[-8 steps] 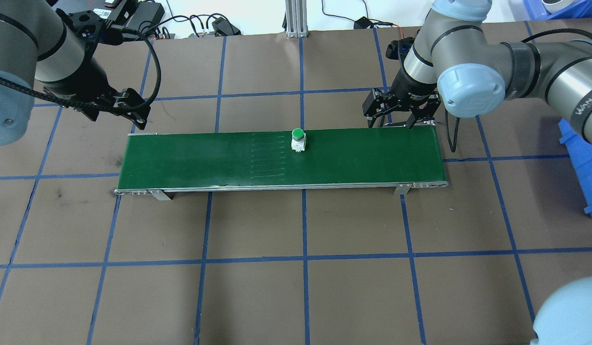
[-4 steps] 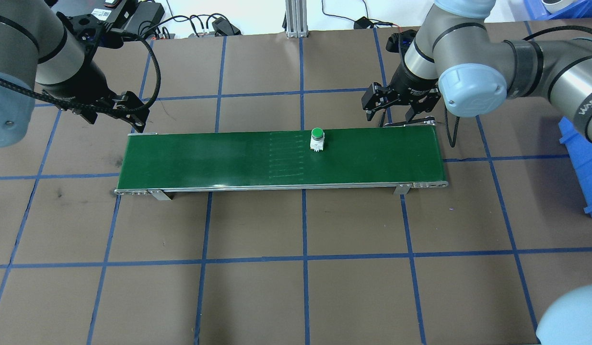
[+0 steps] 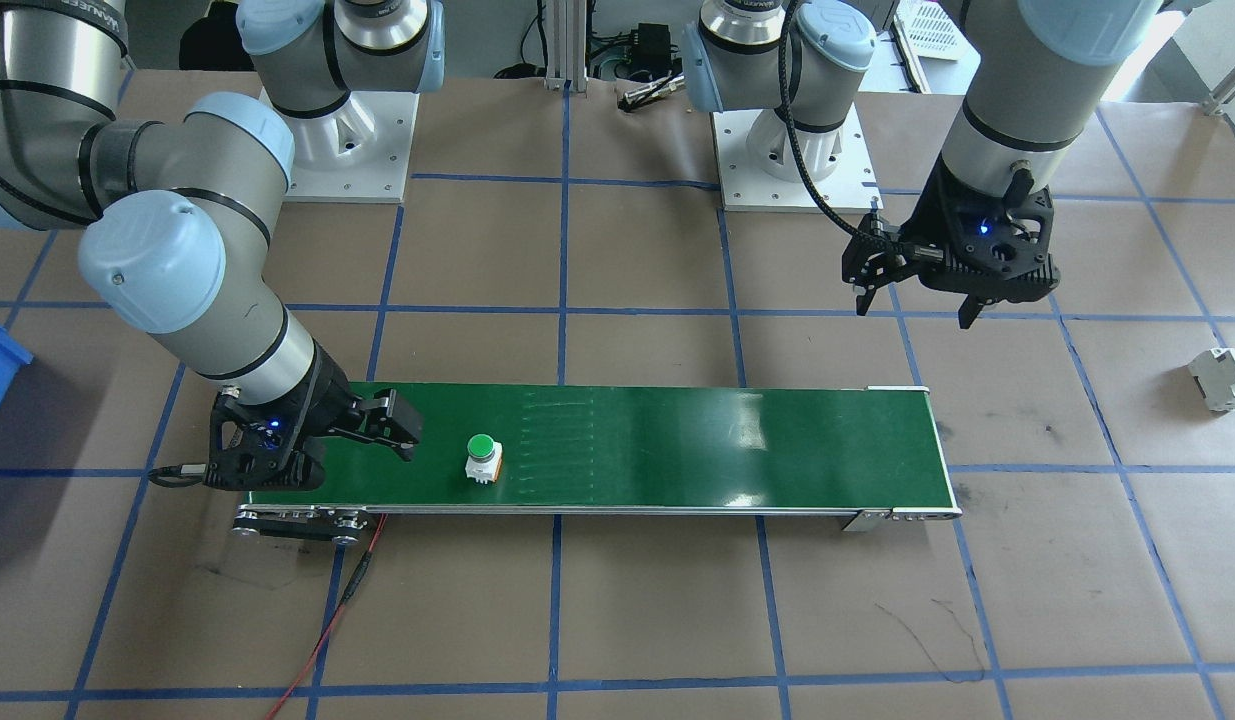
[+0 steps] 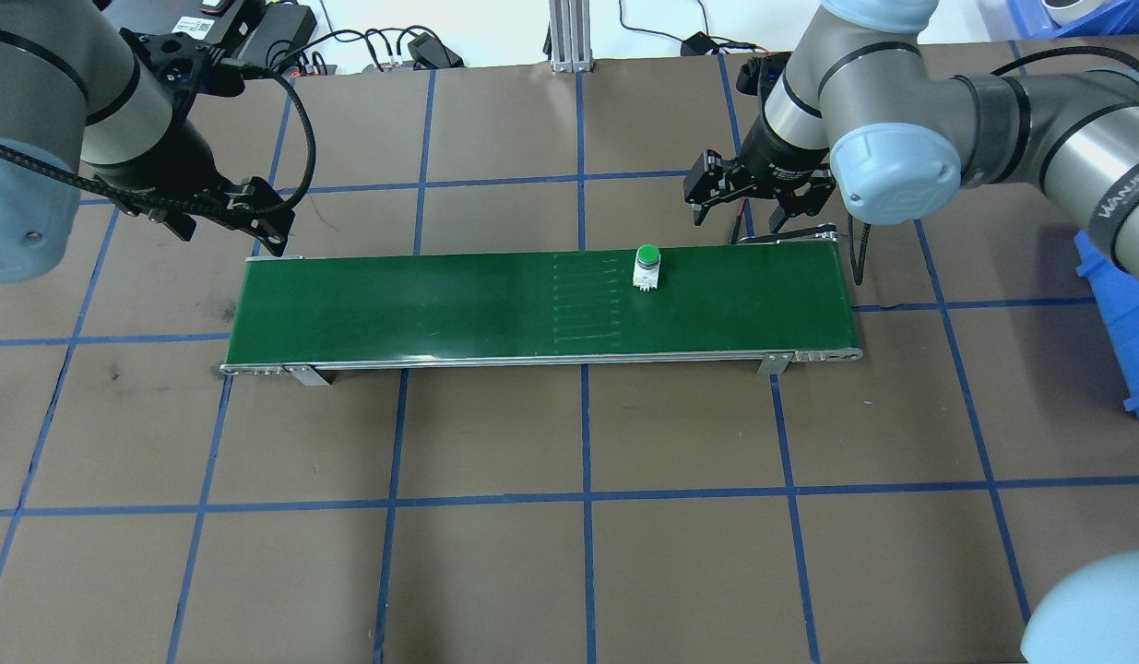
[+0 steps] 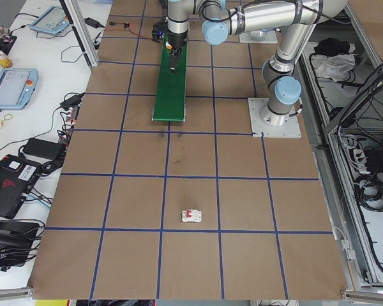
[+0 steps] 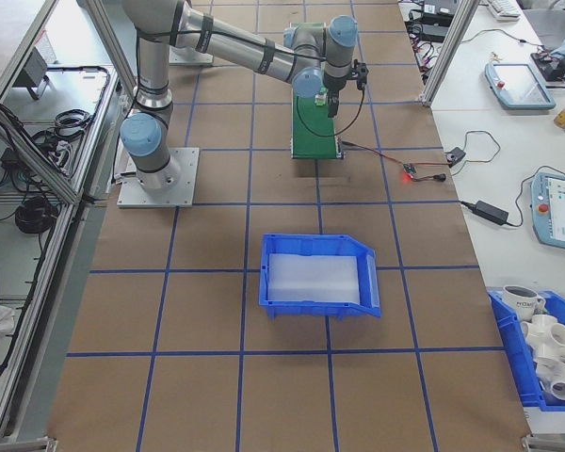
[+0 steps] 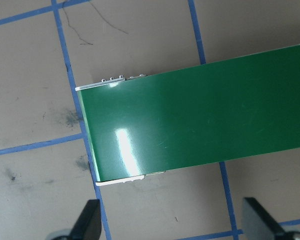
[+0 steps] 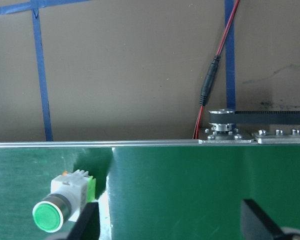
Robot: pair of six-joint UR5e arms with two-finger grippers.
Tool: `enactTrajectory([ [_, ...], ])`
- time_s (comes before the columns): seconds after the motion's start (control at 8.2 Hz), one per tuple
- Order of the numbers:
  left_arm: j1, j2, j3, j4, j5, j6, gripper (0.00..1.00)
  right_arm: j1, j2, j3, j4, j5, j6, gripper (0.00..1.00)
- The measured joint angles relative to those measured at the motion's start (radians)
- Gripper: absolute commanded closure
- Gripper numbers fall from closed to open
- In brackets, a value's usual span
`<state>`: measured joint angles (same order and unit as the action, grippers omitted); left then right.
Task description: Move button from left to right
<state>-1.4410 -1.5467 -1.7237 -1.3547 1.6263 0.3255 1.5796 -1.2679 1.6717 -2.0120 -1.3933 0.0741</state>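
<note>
Riding belt (image 4: 440,304) upright, button (image 4: 647,266) sits right of middle; right gripper (image 4: 752,201) spread, empty, at its 2 o'clock; left gripper (image 4: 223,212) spread, well apart; pickup, rightward placement remain.

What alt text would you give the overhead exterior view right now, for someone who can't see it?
A green-capped button stands upright on a long green conveyor belt, toward its right end, with nothing gripping it. The right gripper hovers open just beyond the belt's far edge near the button; the left gripper hangs open off the belt's far left corner, over a brown table gridded in blue tape.
</note>
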Motion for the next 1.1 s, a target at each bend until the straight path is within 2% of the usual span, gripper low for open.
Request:
enactTrajectory([
  [0.49, -0.010, 0.009, -0.002, -0.007, -0.001, -0.003, 0.00, 0.053, 0.040, -0.007, -0.061, 0.003, 0.108, 0.00],
  [0.85, -0.011, 0.020, -0.002, -0.043, 0.003, -0.001, 0.00, 0.067, 0.079, 0.003, -0.075, -0.012, 0.086, 0.22],
  [1.1, -0.011, 0.036, -0.003, -0.073, 0.002, -0.001, 0.00, 0.067, 0.094, 0.009, -0.069, -0.111, 0.043, 0.38],
])
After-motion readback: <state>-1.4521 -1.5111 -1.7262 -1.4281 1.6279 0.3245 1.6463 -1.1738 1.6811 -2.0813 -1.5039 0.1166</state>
